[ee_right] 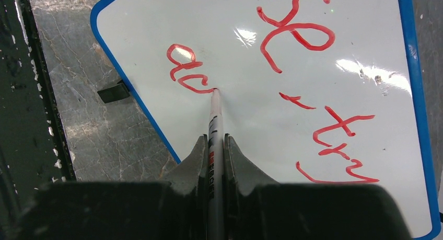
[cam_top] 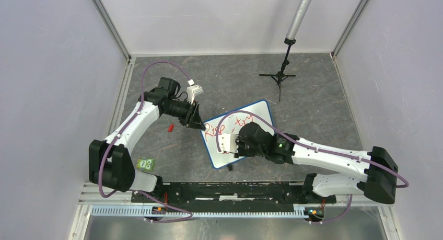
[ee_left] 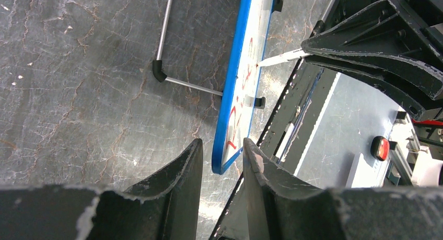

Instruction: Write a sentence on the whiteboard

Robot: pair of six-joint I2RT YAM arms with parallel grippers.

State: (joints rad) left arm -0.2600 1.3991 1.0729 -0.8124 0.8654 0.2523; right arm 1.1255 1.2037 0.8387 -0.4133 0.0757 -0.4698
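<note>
The whiteboard [cam_top: 261,114] lies tilted mid-table, white with a blue rim [ee_left: 232,109]. Red handwriting, the sentence [cam_top: 230,126], reads "Rise, try" on one line [ee_right: 339,140], with the strokes "ac" [ee_right: 184,68] started on a second. My right gripper [ee_right: 214,138] is shut on a grey marker [ee_right: 214,114]. The marker's tip touches the board at the end of the "ac" strokes. From above, my right gripper [cam_top: 230,145] covers the board's near half. My left gripper [ee_left: 223,143] is closed around the board's left corner, and from above my left gripper [cam_top: 200,122] sits at that corner.
A small red cap [cam_top: 171,127] lies left of the board. A black tripod [cam_top: 282,75] stands at the back right. A green and yellow tag [cam_top: 146,164] sits by the left arm's base. A black rail [cam_top: 235,190] runs along the near edge. White walls enclose the table.
</note>
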